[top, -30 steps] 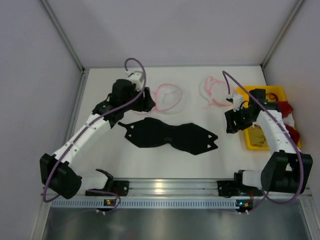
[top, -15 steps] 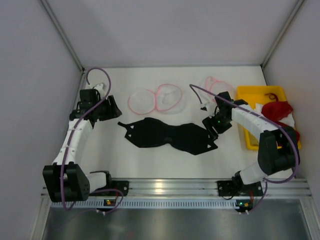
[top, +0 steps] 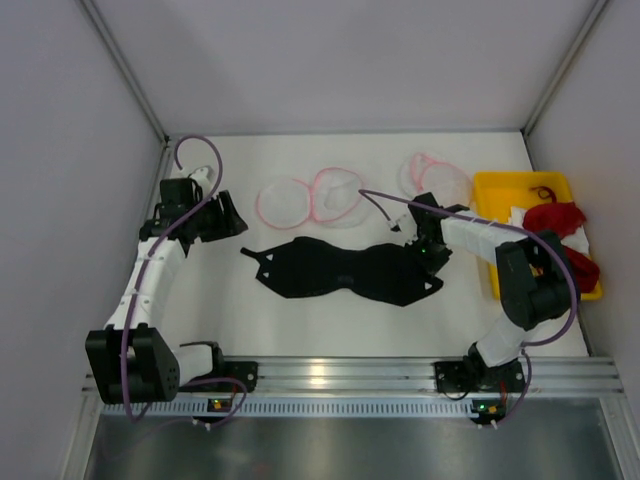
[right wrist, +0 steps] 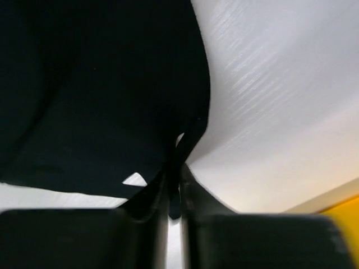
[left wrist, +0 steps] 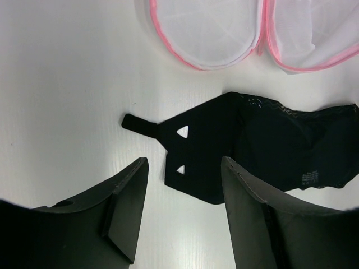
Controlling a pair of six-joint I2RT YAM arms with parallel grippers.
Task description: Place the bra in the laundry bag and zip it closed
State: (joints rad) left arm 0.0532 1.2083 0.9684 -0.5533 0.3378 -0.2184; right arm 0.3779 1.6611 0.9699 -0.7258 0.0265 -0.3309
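Two arms have moved in the last second. Nearest you, the bra (top: 340,272) lies spread flat on the table (top: 300,330), both cups open, a little forward of centre. Your right end effector (top: 430,250), which stood beside the yellow tray (top: 500,187) a second ago, has crossed to the bra's right wing. The right wrist view shows it clenched on a fold of the black fabric. The bra has barely shifted so far.

Your left end effector (top: 225,215) has pulled back from the laundry bag (top: 310,197) to the left side of the table. It is released, with nothing between its fingers. Its camera looks onto the bra's left wing and the bag's pink rim beyond.

Further back, the laundry bag still lies open in two round halves side by side. It sits just beyond the bra and apart from it.

Judgement: the bag is open and the bra is gripped, so loading can begin. The bra is not yet in the bag and the zip is undone.

Count:
- Bra: one.
- Mesh bags: two, the open one and a second bag (top: 435,175) at the far right, near the tray.
- Yellow tray: one, holding red garments (top: 555,215) whose number cannot be told.
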